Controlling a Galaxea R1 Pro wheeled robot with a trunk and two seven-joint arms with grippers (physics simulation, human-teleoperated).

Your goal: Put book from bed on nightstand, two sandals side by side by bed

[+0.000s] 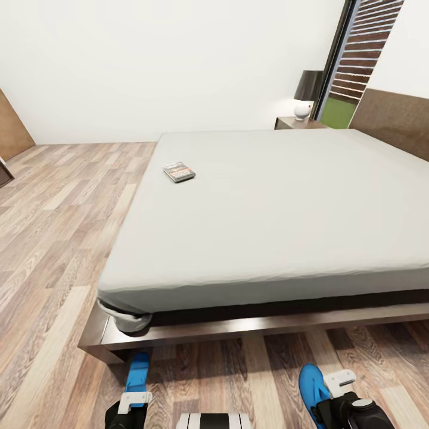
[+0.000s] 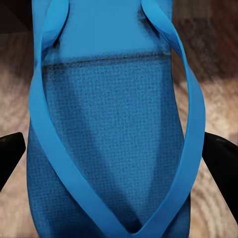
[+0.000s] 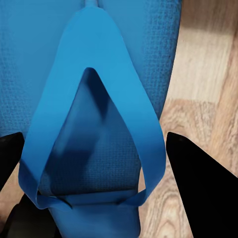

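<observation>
Straddling a bright blue sandal (image 2: 114,148), the left gripper (image 2: 116,158) has its two dark fingers (image 2: 220,158) set at either edge of the sole, seemingly clamped on it. The sole is finely dimpled, and its smooth blue straps run down to meet in a V. The right gripper (image 3: 104,168) holds the second sandal (image 3: 94,59) the same way, black fingertips (image 3: 198,178) flanking a sole of the same texture with a broad thong strap. From the head camera, the left sandal (image 1: 137,370) and the right one (image 1: 311,384) hang just above the wood-plank floor (image 1: 53,238), near the foot of the bed (image 1: 280,208), well apart from each other. The small dark book (image 1: 179,171), its cover showing a picture and pale lettering, lies flat on the pale grey mattress near its left edge. Beyond the bed's far corner stands a nightstand (image 1: 290,123) with a lamp (image 1: 306,94).
</observation>
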